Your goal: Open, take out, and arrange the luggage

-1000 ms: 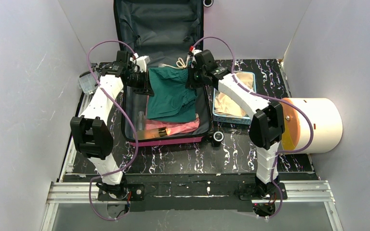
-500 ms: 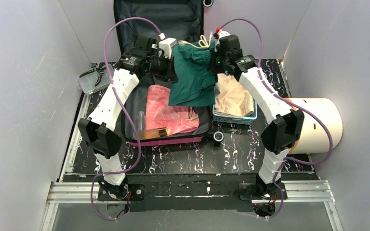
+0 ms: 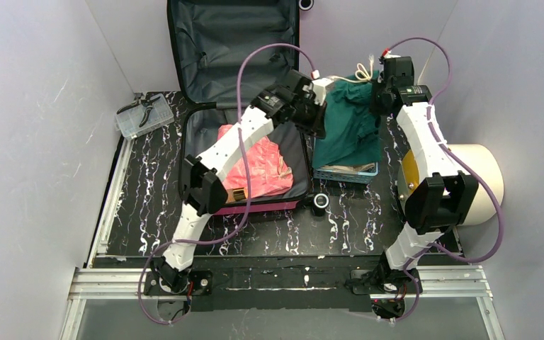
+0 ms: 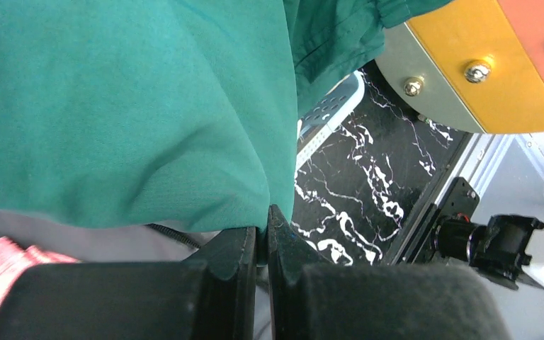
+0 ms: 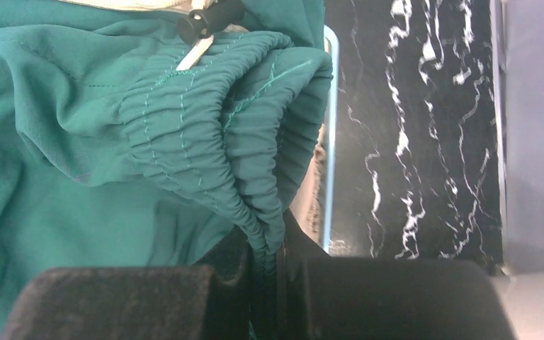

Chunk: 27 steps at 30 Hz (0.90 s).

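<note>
The hot-pink suitcase (image 3: 255,207) lies open, its dark grey lid (image 3: 234,42) leaning on the back wall. A pink garment (image 3: 258,164) and a small gold-topped bottle (image 3: 237,194) lie inside. A green garment (image 3: 350,127) hangs between both grippers above the light-blue basket (image 3: 347,172). My left gripper (image 3: 320,113) is shut on its edge (image 4: 262,225); the cloth (image 4: 113,106) covers the upper left of the left wrist view. My right gripper (image 3: 379,95) is shut on its elastic waistband (image 5: 265,244), seen bunched in the right wrist view (image 5: 184,134).
A cream cylinder with an orange and yellow end (image 3: 467,180) lies at the right, also in the left wrist view (image 4: 496,64). A clear box of tools (image 3: 142,113) sits at the back left. A suitcase wheel (image 3: 319,203) stands beside the basket. Grey walls close both sides.
Both arms have carried the green garment rightward, from over the suitcase to above the basket. The pink garment in the suitcase is now uncovered.
</note>
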### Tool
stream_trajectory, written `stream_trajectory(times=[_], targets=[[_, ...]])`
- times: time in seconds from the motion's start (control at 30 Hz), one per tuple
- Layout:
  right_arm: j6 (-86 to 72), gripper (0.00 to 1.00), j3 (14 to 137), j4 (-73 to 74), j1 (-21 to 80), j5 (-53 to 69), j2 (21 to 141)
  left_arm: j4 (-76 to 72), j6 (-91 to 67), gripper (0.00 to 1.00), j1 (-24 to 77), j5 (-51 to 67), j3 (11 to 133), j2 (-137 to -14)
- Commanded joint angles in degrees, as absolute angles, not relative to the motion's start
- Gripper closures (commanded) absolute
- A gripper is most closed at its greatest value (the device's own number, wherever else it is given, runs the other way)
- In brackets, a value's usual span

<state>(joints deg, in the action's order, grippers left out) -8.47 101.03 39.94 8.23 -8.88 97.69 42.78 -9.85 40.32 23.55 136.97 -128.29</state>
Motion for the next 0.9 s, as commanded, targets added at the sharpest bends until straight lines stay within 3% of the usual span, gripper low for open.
stream_trajectory(times=[0.0, 0.5, 0.7, 0.87], targets=[[-7.49, 0.99, 100.4, 39.68, 6.23, -11.03, 99.61, 41.53, -14.44, 1.0, 41.26, 19.29, 142.43, -131.16], [-4.31, 0.99, 98.45, 32.16, 5.09, -12.42, 111.86, 33.42, -8.16, 1.0, 42.43, 6.86, 143.74, -144.59], [-2.63, 0.61, 99.62, 32.09, 5.08, -15.79, 112.1, 33.37, -5.97, 0.84, 42.69, 5.65, 144.02, -144.59], [-1.04, 0.44, 100.7, 32.17, 7.02, -20.23, 108.17, 33.73, -2.69, 0.75, 42.65, 4.33, 145.02, -141.2]])
